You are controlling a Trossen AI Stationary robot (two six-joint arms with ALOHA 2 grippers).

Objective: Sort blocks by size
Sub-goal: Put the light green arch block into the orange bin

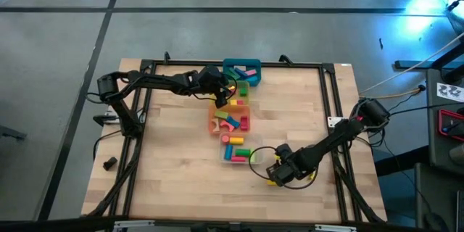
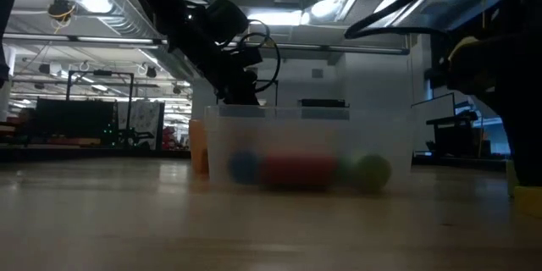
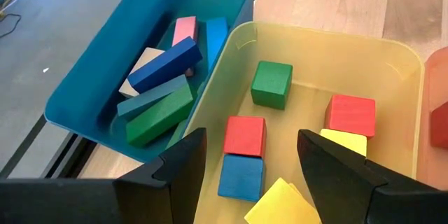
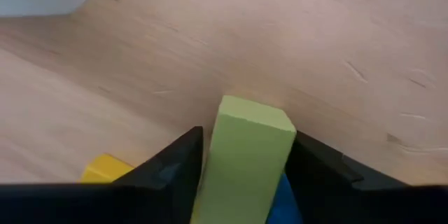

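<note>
My left gripper is open and empty above the yellow bin, which holds red, green, blue and yellow cubes. It also shows in the high view. The teal bin beside it holds long bars. My right gripper is low over the table's near right part, shut on a light-green bar. A blue block lies under the bar and a yellow block lies beside it. My right gripper pinches the light-green bar's two long sides between its two fingers. The fingers lie along the bar, and its free end sticks out past the fingertips. Whether the bar is clear of the table, I cannot tell.
The teal bin, orange bin and clear bin stand in a row down the table's middle, each with blocks. The clear bin fills the middle of the low view. Bare wood lies to the left and right of the row.
</note>
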